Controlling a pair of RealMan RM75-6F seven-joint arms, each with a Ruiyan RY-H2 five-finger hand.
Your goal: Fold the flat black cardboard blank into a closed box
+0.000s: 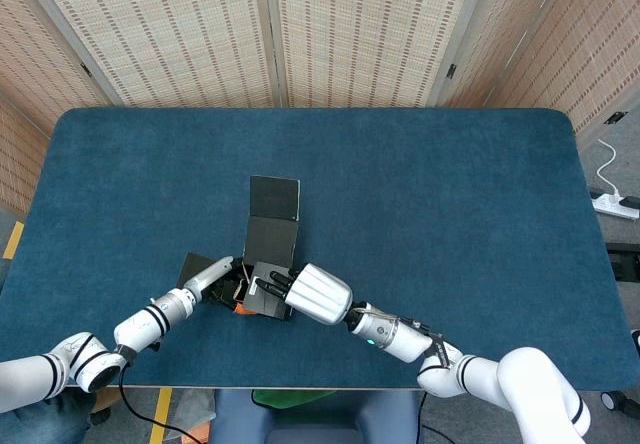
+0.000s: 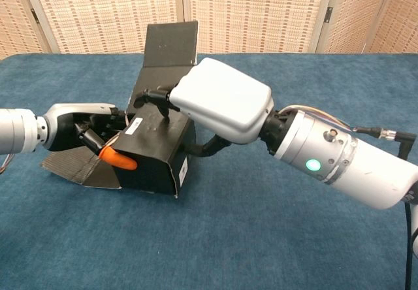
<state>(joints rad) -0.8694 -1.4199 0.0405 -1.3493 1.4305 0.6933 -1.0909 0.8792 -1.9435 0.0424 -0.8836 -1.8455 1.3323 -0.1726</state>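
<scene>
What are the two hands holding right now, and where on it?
Both hold the black box: the right hand grips over its top, the left hand at its open left end.

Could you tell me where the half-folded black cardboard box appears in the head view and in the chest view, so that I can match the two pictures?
Head view: the black cardboard box sits left of centre, near the table's front edge, between both hands.
Chest view: it sits left of centre, on the table, its flap standing up behind.
Shared landmark: the right hand rests on the box's top in both.
</scene>
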